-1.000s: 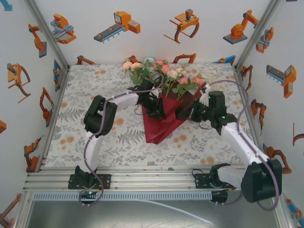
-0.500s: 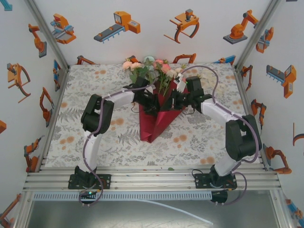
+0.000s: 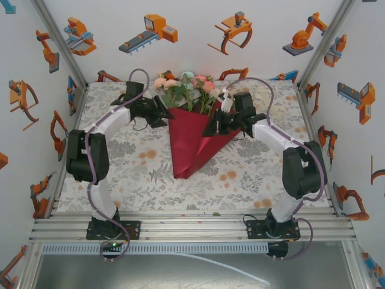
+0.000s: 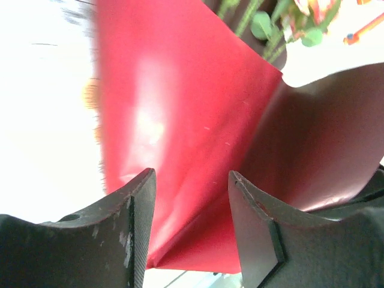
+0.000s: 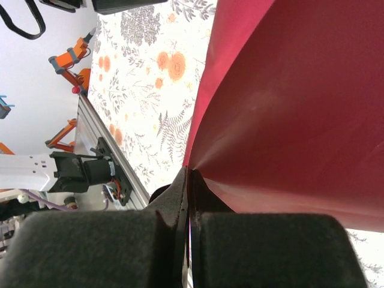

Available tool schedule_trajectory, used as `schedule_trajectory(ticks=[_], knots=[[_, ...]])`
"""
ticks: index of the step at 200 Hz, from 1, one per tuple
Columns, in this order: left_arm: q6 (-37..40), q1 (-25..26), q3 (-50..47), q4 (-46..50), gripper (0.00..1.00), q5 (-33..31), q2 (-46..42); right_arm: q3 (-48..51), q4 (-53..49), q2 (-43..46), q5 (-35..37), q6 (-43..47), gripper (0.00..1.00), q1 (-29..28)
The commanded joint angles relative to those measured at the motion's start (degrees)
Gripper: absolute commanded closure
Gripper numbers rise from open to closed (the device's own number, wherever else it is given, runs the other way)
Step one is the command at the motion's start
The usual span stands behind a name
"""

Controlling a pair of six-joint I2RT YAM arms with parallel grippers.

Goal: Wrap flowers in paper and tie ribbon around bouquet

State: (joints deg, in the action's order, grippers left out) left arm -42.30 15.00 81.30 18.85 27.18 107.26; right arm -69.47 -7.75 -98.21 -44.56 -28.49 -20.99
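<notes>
i see left gripper (image 3: 161, 112) let go, jaws apart, backed off to far-left corner of paper (image 3: 192, 141); right gripper (image 3: 218, 125) clamped on its right edge; flowers (image 3: 189, 90) inside, far end; wrap held one-sided, untied

The paper (image 4: 180, 114) looks thin and smooth, crimson with a soft sheen where light strikes it, duller maroon in shade; my 2 left fingers (image 4: 90, 240) are dark matt plastic, scuffed and speckled; my right fingers (image 5: 270, 252) show a black, grainy face like foam or rubber; the table cover (image 3: 120, 174) is matt and printed; the front rails (image 3: 192, 227) are ribbed, brushed metal.
</notes>
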Motion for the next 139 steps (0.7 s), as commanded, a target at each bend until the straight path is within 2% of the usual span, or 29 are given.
schedule_trajectory(ticks=[1, 20, 32, 100, 139], knots=[[1.2, -3.8, -3.6, 1.8, 0.48, -2.0, 0.0, -5.1, -3.6, -2.6, -0.4, 3.4, 0.97, -1.2], [1.1, -3.8, -3.2, -2.6, 0.48, 6.1, 3.7, -9.8, -7.9, -5.3, -0.5, 6.1, 0.95, -2.6], [1.2, -2.6, -1.9, -3.9, 0.48, 8.2, 5.8, -12.6, -10.9, -7.2, -0.4, 8.0, 0.95, -3.5], [-1.6, 0.8, -1.1, -8.1, 0.51, 7.8, 11.2, -28.8, -30.2, -18.5, 3.8, 17.1, 0.92, -9.0], [-1.9, 1.7, -0.6, -9.0, 0.53, 7.5, 11.8, -30.0, -32.5, -19.0, 6.0, 17.5, 0.88, -10.7]])
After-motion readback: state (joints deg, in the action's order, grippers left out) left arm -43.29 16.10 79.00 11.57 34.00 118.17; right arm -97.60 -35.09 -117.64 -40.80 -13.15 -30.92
